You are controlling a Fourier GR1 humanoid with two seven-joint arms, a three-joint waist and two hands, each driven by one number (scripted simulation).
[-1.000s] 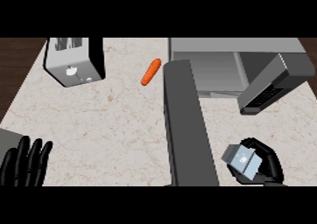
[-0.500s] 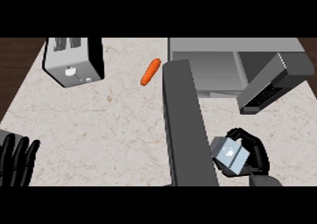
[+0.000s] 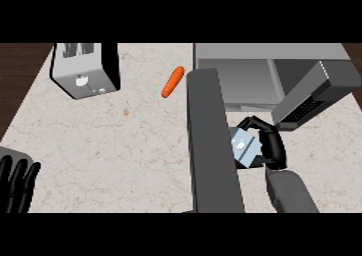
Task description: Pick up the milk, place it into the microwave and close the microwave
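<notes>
Right hand (image 3: 271, 146) curled round milk (image 3: 243, 148), just short of open microwave (image 3: 247, 82); probably clear of door (image 3: 314, 95). Keep carton upright, steer between door and cavity edge, release well inside

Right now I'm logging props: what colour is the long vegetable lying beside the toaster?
Orange: the long carrot lies on the marble counter, clearest in the head view.

Right hand (image 3: 271, 145): glossy black, slender fingers, smooth grey forearm (image 3: 291, 192). Left hand (image 3: 13, 182): same black.
</notes>
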